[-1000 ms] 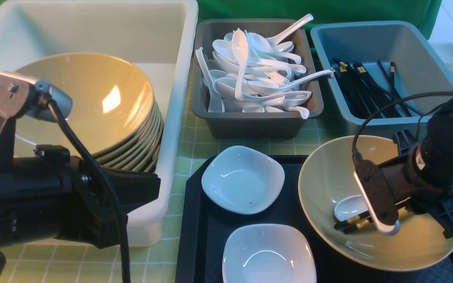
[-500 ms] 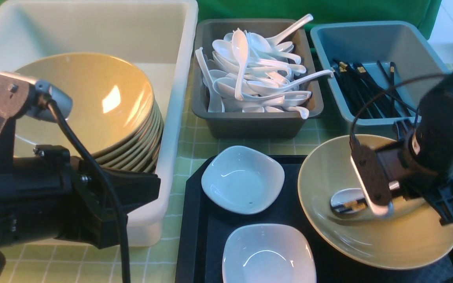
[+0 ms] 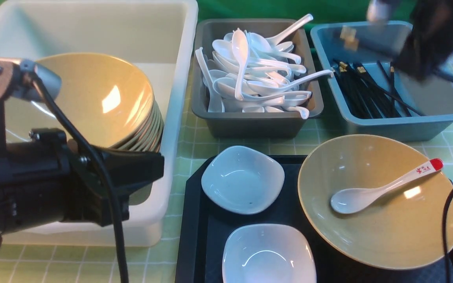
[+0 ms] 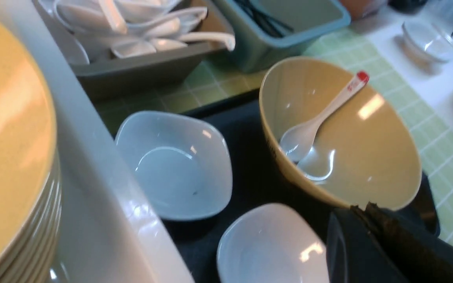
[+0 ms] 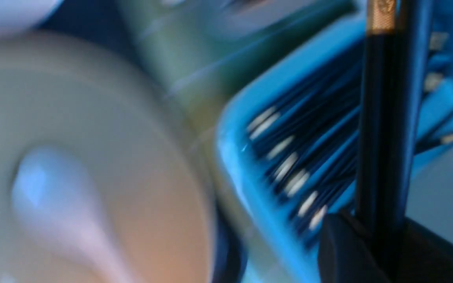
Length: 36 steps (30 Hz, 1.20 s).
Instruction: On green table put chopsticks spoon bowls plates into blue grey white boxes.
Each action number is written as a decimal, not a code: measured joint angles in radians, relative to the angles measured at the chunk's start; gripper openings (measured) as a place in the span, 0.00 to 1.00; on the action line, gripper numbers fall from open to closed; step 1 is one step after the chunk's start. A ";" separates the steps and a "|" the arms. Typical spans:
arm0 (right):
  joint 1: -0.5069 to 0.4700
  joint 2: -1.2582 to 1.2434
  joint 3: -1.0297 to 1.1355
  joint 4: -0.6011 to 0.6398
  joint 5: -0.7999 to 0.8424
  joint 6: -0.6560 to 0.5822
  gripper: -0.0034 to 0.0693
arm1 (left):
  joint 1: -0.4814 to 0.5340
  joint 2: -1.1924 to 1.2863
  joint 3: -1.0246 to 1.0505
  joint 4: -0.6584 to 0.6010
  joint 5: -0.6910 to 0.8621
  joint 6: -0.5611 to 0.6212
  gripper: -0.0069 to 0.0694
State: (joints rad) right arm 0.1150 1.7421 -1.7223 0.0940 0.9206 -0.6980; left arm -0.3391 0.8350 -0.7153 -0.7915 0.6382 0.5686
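My right gripper is shut on black chopsticks with a gold band. In the front view that arm is a blur above the blue box, where several more chopsticks lie. The red-tipped spoon lies in a tan bowl on the black tray. Two white plates sit on the tray's left half. A stack of bowls leans in the white box. My left gripper is shut and empty by that box's front wall.
The grey box at the back middle is heaped with all-white spoons, some handles sticking over its rim. Pale green table shows between the boxes and the tray. A cable hangs at the tray's right edge.
My right gripper has lifted the chopsticks out of the tan bowl and carried them up and back over the blue box. The spoon stays in the bowl, uncovered. The left arm barely shifted.
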 joint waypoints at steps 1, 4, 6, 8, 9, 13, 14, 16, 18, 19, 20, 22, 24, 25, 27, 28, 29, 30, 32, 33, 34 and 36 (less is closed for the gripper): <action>-0.030 0.030 -0.013 0.069 -0.052 0.032 0.23 | 0.000 0.000 0.000 -0.004 0.000 0.000 0.09; -0.088 0.100 -0.021 0.233 -0.194 0.086 0.23 | 0.000 0.000 0.000 -0.006 0.000 0.002 0.09; -0.125 0.194 -0.022 0.382 -0.383 0.142 0.23 | 0.000 0.000 0.000 -0.007 0.004 0.005 0.09; -0.132 0.229 -0.022 0.412 -0.442 0.158 0.23 | 0.000 0.000 0.000 -0.007 0.009 0.005 0.09; -0.136 0.252 -0.022 0.421 -0.478 0.165 0.23 | 0.000 0.001 0.000 -0.007 0.013 0.005 0.09; -0.138 0.369 -0.022 0.438 -0.583 0.201 0.23 | 0.000 0.001 0.000 -0.007 0.035 -0.001 0.09; -0.138 0.369 -0.022 0.438 -0.583 0.201 0.23 | 0.000 0.001 0.000 -0.007 0.035 -0.001 0.09; -0.139 0.407 -0.022 0.437 -0.576 0.203 0.28 | 0.000 0.001 0.000 -0.007 0.038 -0.003 0.09; -0.147 0.407 -0.021 0.437 -0.561 0.203 0.34 | 0.000 0.001 0.000 -0.007 0.038 -0.003 0.09; -0.148 0.404 -0.021 0.437 -0.558 0.203 0.36 | 0.000 0.001 0.000 -0.007 0.038 -0.003 0.09; -0.155 0.395 -0.022 0.437 -0.542 0.203 0.41 | 0.000 0.001 0.000 -0.007 0.038 -0.003 0.09; -0.175 0.359 -0.022 0.437 -0.491 0.189 0.49 | 0.000 0.001 0.000 -0.004 0.028 -0.003 0.09; -0.198 0.305 -0.022 0.435 -0.433 0.160 0.54 | 0.000 0.001 0.000 -0.003 0.013 -0.003 0.09; -0.200 0.299 -0.022 0.435 -0.426 0.160 0.55 | 0.000 0.001 0.000 -0.003 0.010 -0.003 0.09; -0.228 0.181 -0.022 0.430 -0.302 0.132 0.58 | 0.000 0.001 0.000 -0.003 0.004 -0.013 0.09; -0.235 0.140 -0.022 0.429 -0.259 0.122 0.58 | 0.000 0.001 0.000 -0.003 0.014 -0.017 0.09; -0.238 0.096 -0.022 0.428 -0.212 0.113 0.58 | 0.000 0.001 0.000 0.000 0.030 -0.023 0.09; -0.239 0.038 -0.022 0.428 -0.151 0.097 0.58 | 0.000 0.001 0.000 0.003 0.060 -0.028 0.09; -0.234 -0.083 -0.023 0.430 -0.027 0.068 0.58 | 0.000 0.001 0.000 0.013 0.134 -0.034 0.09; -0.229 -0.142 -0.023 0.430 0.031 0.063 0.58 | 0.000 0.001 0.000 0.020 0.163 -0.034 0.09; -0.222 -0.200 -0.023 0.431 0.083 0.061 0.58 | 0.000 0.001 0.000 0.027 0.194 -0.034 0.09; -0.207 -0.311 -0.019 0.434 0.172 0.071 0.58 | -0.001 0.001 0.000 0.034 0.231 -0.032 0.09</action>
State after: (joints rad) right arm -0.0917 1.4311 -1.7411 0.5283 1.0930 -0.6272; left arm -0.3399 0.8361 -0.7153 -0.7572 0.8688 0.5370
